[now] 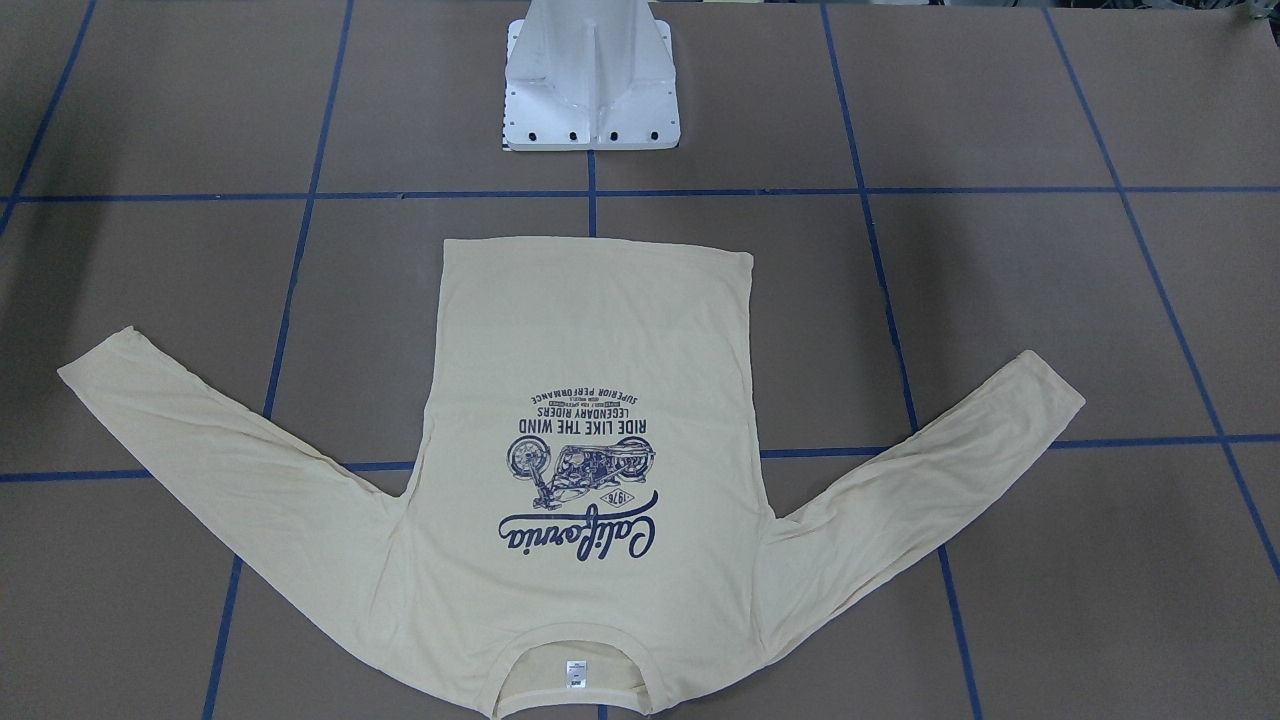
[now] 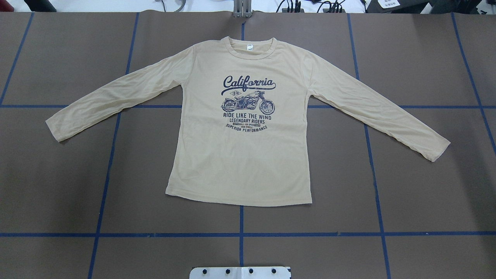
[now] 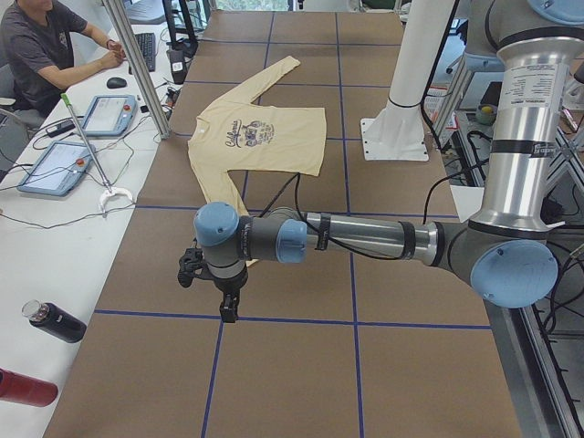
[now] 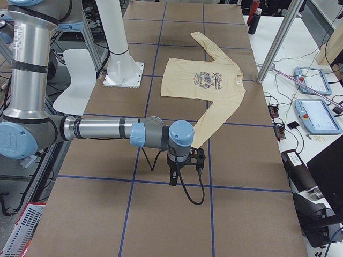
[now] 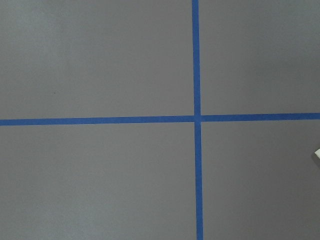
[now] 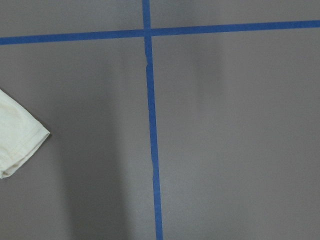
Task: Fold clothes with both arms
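Brown table [image 2: 426, 174] gridded with blue tape lines [image 2: 241, 234], white pedestal base [image 1: 590, 80] standing on it, person [image 3: 41, 46] seated at a white side desk [image 3: 55, 265], two teach pendants [image 3: 109, 114], keyboard [image 3: 146, 50], black bottle [image 3: 57, 322], red bottle [image 3: 23, 388], white chair [image 4: 75, 80] beside the table.

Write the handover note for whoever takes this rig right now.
Left gripper: hangs over bare table, clear of the shirt. It is open.
Right gripper: also over bare table, just past a cuff. It is open.
Shirt: flat, print up, both sleeves spread, collar away from the base, hem toward it.
Done: nothing folded.
Left: all folds, sleeves and body.
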### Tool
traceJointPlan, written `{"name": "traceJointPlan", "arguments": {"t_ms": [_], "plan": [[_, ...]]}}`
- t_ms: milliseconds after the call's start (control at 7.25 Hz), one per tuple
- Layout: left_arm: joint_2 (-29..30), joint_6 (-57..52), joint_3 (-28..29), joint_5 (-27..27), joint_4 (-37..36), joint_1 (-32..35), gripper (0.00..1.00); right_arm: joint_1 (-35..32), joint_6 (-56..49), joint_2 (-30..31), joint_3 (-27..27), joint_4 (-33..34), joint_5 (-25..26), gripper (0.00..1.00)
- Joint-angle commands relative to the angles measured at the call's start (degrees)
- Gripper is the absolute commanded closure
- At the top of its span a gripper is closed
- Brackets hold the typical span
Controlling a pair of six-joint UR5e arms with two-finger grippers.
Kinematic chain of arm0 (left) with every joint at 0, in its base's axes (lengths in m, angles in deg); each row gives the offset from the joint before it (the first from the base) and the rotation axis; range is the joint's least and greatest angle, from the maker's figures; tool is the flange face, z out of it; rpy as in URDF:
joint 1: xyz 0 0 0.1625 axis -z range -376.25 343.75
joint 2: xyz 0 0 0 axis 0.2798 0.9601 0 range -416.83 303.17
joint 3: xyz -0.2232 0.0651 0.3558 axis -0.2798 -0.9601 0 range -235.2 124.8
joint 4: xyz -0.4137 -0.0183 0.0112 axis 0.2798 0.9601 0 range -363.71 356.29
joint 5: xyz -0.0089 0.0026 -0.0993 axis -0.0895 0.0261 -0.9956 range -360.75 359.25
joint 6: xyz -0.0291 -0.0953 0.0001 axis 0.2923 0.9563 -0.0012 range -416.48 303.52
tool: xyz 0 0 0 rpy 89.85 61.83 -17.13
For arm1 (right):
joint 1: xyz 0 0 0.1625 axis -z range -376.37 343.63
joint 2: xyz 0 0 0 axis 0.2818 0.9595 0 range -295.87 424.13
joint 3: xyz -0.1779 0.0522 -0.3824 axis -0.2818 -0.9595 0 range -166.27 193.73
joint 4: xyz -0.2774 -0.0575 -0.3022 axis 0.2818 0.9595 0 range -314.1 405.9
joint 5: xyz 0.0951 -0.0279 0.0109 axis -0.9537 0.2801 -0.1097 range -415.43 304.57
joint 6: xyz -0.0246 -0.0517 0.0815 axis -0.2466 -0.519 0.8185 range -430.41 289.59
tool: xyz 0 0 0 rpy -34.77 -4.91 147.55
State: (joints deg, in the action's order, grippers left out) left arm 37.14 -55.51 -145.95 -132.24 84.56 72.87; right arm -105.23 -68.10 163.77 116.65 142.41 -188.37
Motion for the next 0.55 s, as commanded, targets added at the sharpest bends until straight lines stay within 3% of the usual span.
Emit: {"name": "traceJointPlan", "arguments": {"t_ms": [0, 414], "plan": [[-0.28, 0.0, -0.56, -0.08, -0.03, 0.09, 0.0, 0.01, 0.15, -0.31, 0.88, -0.01, -0.12, 0.0], [0.59, 0.09, -4.33, -0.61, 0.4, -0.09, 0.0, 0.79, 0.59, -5.82, 1.76, 0.08, -0.04, 0.0]]}}
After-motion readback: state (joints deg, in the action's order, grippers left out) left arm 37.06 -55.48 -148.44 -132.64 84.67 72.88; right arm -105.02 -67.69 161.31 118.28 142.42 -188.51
